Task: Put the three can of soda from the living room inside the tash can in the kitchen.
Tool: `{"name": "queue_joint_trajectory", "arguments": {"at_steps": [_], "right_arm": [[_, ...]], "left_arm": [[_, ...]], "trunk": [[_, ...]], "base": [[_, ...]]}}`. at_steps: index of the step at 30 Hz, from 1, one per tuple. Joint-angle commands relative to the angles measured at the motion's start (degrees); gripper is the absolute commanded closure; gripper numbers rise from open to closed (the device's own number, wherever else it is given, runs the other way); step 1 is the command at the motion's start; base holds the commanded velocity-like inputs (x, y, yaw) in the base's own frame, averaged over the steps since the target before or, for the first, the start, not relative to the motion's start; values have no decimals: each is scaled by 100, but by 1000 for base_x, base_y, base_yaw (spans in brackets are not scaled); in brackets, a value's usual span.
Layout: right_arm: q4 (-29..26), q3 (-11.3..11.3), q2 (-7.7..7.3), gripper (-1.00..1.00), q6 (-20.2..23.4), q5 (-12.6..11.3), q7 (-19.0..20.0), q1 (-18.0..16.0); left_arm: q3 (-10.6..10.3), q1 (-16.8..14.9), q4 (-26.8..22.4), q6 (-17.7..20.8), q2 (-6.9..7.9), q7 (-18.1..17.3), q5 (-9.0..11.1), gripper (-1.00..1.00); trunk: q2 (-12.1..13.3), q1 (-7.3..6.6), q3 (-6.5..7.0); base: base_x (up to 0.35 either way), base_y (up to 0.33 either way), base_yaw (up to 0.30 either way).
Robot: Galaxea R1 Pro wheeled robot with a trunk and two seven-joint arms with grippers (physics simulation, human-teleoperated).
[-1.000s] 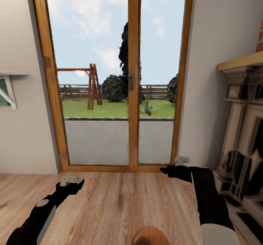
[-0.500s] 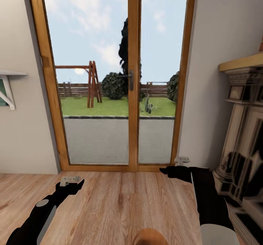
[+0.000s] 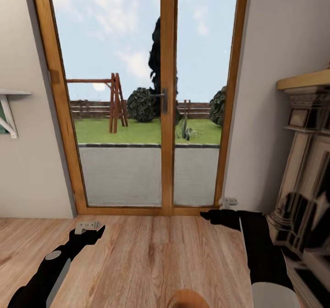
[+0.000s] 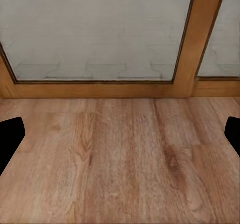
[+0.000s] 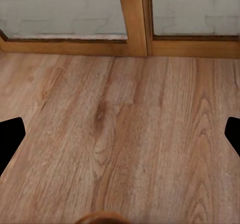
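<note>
Two claws: left gripper [image 3: 88,226] and right gripper [image 3: 228,202], both held out low in front of the robot, over the wood floor [image 3: 151,257].
Left claw state: its two dark finger tips sit far apart at the edges of the left wrist view, so it is open, with nothing between them.
Right claw state: the same in the right wrist view, wide open and holding nothing.
Room: this looks like the living room, with wood-framed glass doors [image 3: 167,92] straight ahead and a dark fireplace [image 3: 307,170] on the right.
Outside: grass, a wooden swing frame, bushes and a fence past the glass.
Left wall: a small white shelf bracket [image 3: 8,115].
Soda cans: I cannot see any can, so I cannot say which way one lies from a claw, which arm is nearer, how a can stands or how it looks.
Trash can: a round brown thing [image 3: 185,299] peeks in at the bottom of the head view, close to the robot. It may be the bin, but too little shows to be sure.
Next move, my guess: the robot must turn away from the doors and look around the room for the cans.
</note>
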Motion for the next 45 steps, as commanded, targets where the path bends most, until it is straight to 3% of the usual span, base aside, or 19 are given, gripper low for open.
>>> {"name": "queue_joint_trajectory", "arguments": {"at_steps": [1, 9, 18, 30, 33, 36, 39, 40, 45], "right_arm": [[2, 5, -2, -100, -4, 1, 0, 24], [-4, 270, -3, -100, -11, -4, 0, 107], [-21, 418, -1, -100, -22, -6, 0, 171], [-46, 460, -21, -100, -75, 1, -20, 327], [-55, 429, -44, -100, -254, 8, -37, 507], [-206, 337, -74, -100, -1068, 24, -82, 1020], [-334, 253, -78, -100, -1283, 26, -86, 1335], [-400, 154, -80, -100, -1487, 27, -83, 1603], [-470, -279, -78, -100, -2285, 20, -81, 2143]], "left_arm": [[0, 0, 0, 0, 0, 1, 0, -100], [0, 0, 0, 8, 0, 2, 0, -100], [0, 0, -5, 24, 0, 7, 0, -100], [-8, 4, -7, 250, -134, 107, 0, -100], [-11, 48, -1, 255, -165, 174, 0, -100], [-16, 362, 0, 186, -280, 365, 0, -100], [-17, 546, 5, 101, -298, 394, 0, -100], [-20, 756, 84, -129, -301, 404, -3, -100], [-24, 1188, 444, -807, -304, 415, -7, -100]], "trunk": [[41, -23, 10], [362, -198, 129], [723, -396, 255], [1204, -660, 395], [1325, -726, 435], [1445, -791, 484], [1565, -857, 536], [1605, -879, 554], [1806, -989, 643]], "base": [[0, 0, 0], [0, 0, 0], [0, 0, 0], [0, 0, 0], [0, 0, 0], [0, 0, 0], [0, 0, 0], [0, 0, 0], [0, 0, 0]]}}
